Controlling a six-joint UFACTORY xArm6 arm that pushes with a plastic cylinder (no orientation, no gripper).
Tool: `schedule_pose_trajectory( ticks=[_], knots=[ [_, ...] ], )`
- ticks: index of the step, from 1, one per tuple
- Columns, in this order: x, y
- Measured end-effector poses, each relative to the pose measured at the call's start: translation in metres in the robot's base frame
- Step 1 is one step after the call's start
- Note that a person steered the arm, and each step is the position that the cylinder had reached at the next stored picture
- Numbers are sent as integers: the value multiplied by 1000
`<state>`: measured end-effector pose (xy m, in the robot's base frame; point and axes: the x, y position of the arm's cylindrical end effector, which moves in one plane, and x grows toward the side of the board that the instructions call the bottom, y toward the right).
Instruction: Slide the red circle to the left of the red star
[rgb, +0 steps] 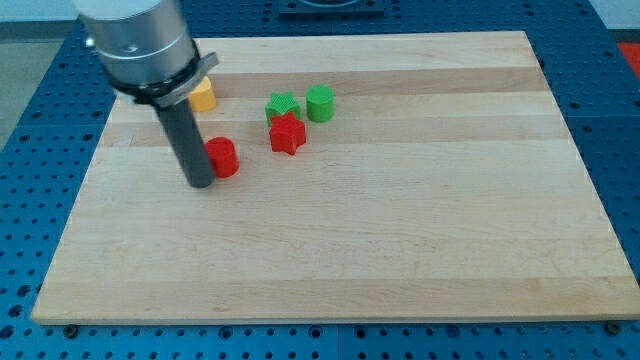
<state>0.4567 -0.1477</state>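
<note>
Tip (200, 184) bare, holding nothing, touching red circle (223, 157) from seven o'clock, ready to shove toward red star (287, 134) at two o'clock.

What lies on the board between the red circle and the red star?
Nothing: in the camera view only bare wood separates the red circle from the red star.

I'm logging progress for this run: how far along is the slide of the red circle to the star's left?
Mostly done: the red circle already lies to the view's left of the red star, with a gap between them. In hand: my tip sits against the circle's left side. Left: perhaps a small nudge toward the star, since the circle sits slightly lower in the view.
</note>
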Motion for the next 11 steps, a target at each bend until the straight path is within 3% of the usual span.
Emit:
schedule_pose_trajectory(
  ticks=[2,4,7,11],
  knots=[
    [-15,42],
    [-16,9],
    [-36,15],
    [-43,97]
  ],
)
